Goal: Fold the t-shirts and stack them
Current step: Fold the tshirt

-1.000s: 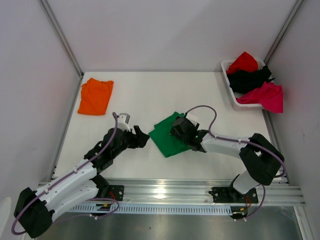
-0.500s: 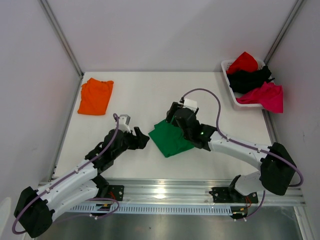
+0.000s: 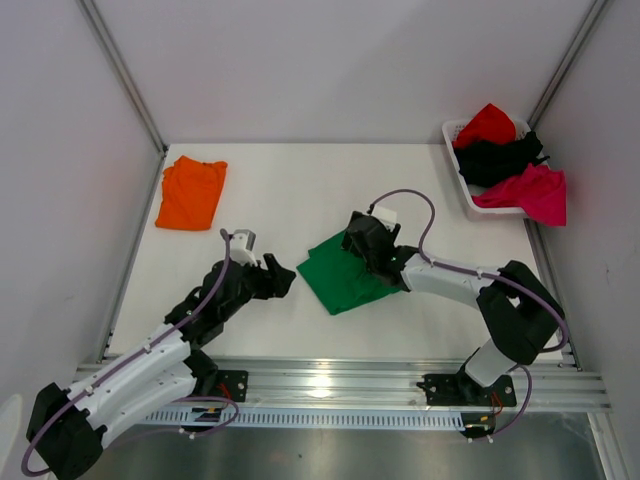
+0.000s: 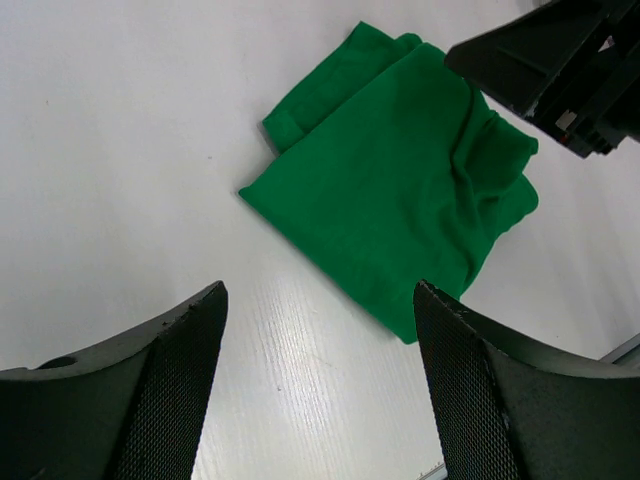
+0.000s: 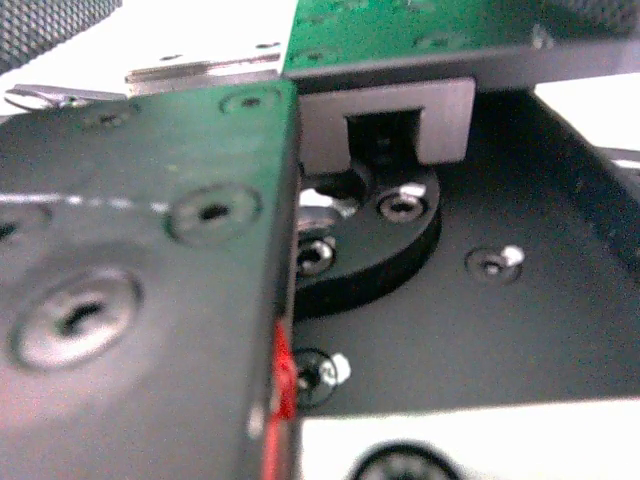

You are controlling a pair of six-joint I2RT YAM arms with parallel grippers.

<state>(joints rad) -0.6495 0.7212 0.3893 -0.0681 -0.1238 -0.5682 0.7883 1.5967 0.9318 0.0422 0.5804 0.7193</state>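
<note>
the folded green t-shirt (image 3: pixel 338 280) lies near centre, the orange t-shirt (image 3: pixel 190 192) far left. left gripper (image 3: pixel 283 280) and right gripper (image 3: pixel 358 243) gape wide, both empty. pinch all layers at opposite edges, lift level, set squarely on orange.

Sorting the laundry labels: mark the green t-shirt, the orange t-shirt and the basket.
green t-shirt (image 3: pixel 335 280), top view, middle of the folded cloth.
orange t-shirt (image 3: pixel 190 192), top view, centre of the cloth.
basket (image 3: pixel 451 129), top view, white corner of its rim.
</note>
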